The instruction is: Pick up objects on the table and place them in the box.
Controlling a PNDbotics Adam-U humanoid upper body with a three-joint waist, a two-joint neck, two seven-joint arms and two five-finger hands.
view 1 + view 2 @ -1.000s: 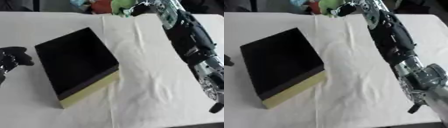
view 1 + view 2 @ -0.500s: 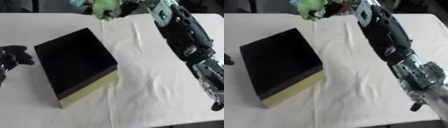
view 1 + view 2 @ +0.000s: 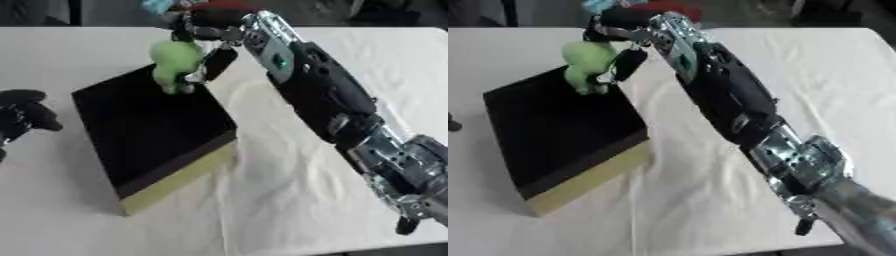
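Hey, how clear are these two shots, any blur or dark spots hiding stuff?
Left eye view: the green toy in the right hand is smeared soft; the box interior reads flat black, no detail. Right eye view: same softness, the near forearm blurs at the lower right, and the left hand is nearly cropped out.

The box (image 3: 149, 135) sits on the counter (image 3: 297, 200) in the left half of the frame, turned askew. The right hand (image 3: 208, 37) reaches in from the lower right to the upper middle, holding a toy (image 3: 175, 62) over the box's far corner. The left hand (image 3: 22, 117) lies at the left edge, beside the box.
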